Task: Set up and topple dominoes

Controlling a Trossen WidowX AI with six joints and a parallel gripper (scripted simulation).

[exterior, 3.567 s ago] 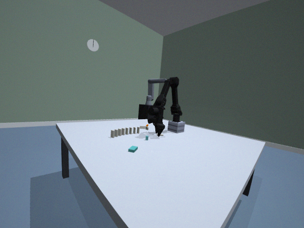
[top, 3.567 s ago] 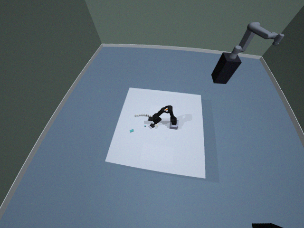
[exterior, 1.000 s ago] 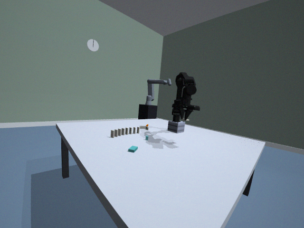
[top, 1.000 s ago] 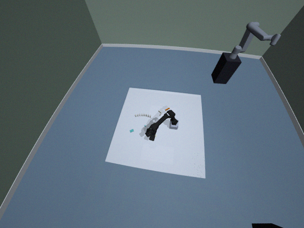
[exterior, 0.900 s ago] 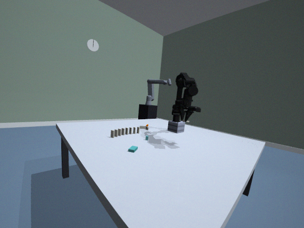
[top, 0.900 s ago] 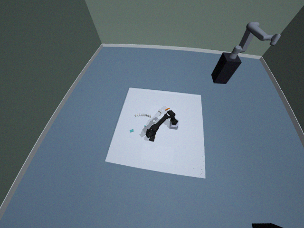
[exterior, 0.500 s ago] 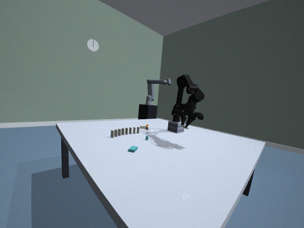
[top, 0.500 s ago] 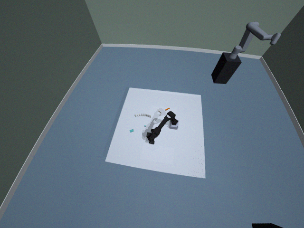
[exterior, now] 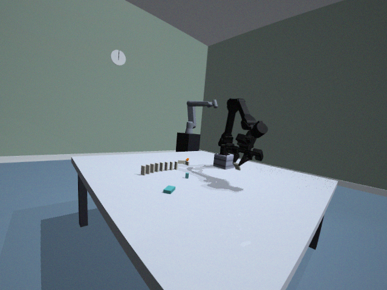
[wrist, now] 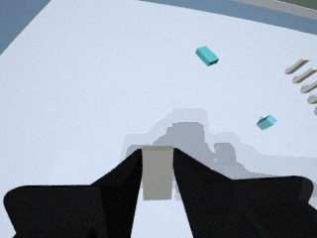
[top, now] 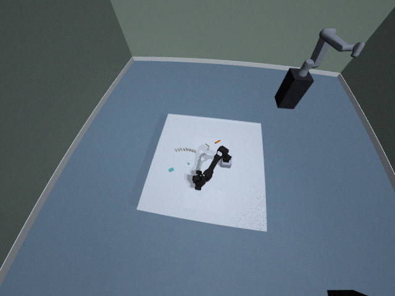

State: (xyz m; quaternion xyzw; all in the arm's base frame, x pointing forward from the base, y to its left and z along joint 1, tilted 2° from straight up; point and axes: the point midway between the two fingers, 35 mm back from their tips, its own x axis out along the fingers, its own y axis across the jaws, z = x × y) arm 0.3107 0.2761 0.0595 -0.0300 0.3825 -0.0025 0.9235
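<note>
My gripper (wrist: 157, 153) is shut on a beige domino (wrist: 158, 178) (exterior: 237, 167), held above the table to the right of the row in the exterior view. The domino is tilted there. A slightly curved row of several beige dominoes (exterior: 156, 167) (top: 184, 149) stands at evenly spaced places; part of it shows at the right edge of the wrist view. Beyond the row's right end, apart from it, are two more beige dominoes, one pale and long (exterior: 181, 162) and one beside it (exterior: 187, 162); whether they stand or lie is hard to tell.
A flat teal block (top: 171, 169) (exterior: 169, 189) (wrist: 207, 56) and a small teal piece (top: 188, 163) (exterior: 187, 175) (wrist: 266, 122) are on the row's near side in the exterior view. An orange bar (top: 217, 141) (exterior: 187, 159) lies behind the two separate dominoes. The arm's grey base (top: 226, 163) (exterior: 223, 161) is nearby.
</note>
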